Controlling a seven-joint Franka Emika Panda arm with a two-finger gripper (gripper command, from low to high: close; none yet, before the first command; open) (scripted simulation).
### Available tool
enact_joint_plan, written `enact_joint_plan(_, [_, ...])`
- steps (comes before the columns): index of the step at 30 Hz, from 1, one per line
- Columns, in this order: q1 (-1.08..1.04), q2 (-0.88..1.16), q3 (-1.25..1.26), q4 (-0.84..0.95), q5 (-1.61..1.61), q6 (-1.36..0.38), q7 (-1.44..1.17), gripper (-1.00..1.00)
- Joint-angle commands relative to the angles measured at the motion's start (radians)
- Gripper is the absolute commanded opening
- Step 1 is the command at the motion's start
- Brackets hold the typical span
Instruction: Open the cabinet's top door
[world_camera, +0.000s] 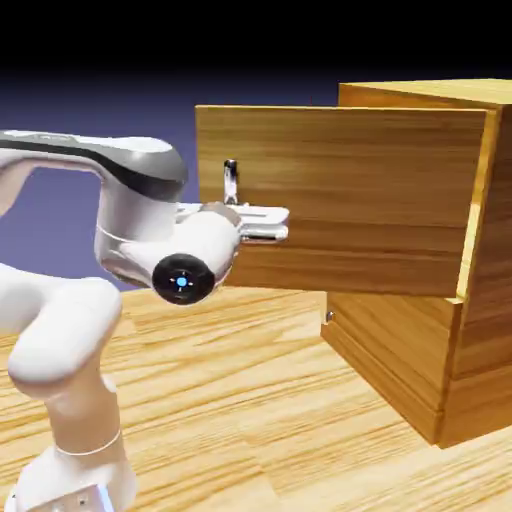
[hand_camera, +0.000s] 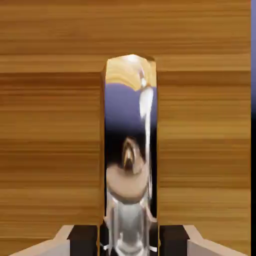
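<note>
The light-brown wood-grain cabinet (world_camera: 470, 330) stands at the exterior view's right. Its top door (world_camera: 380, 200) is swung well out from the cabinet front, hinged at its right edge. The door's silver bar handle (world_camera: 230, 178) rises near the door's left edge. My gripper (world_camera: 272, 223) reaches to the door just below the handle's visible top. In the hand view the shiny handle (hand_camera: 129, 150) stands large between my two fingertips, and the gripper (hand_camera: 129, 246) is shut on it. Door wood (hand_camera: 50, 125) fills the rest of that view.
The lower panel (world_camera: 400, 345) is closed, with a small metal handle (world_camera: 329, 316) at its left edge. The wood-grain table (world_camera: 250, 400) stretches under the arm. My white arm (world_camera: 70, 340) rises from the lower left.
</note>
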Motion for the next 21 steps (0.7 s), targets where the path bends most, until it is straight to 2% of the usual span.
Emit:
enact_joint_plan(1, [0.008,0.035,-0.036,0.026,-0.038,-0.034,-0.015,-1.00])
enact_joint_plan(11, [0.190,0.398,-0.359,0.354,-0.303,-0.361,-0.165,-1.00])
enact_joint_plan(21, [0.414,0.743,-0.634,0.684,-0.406,-0.684,-0.354,-1.00])
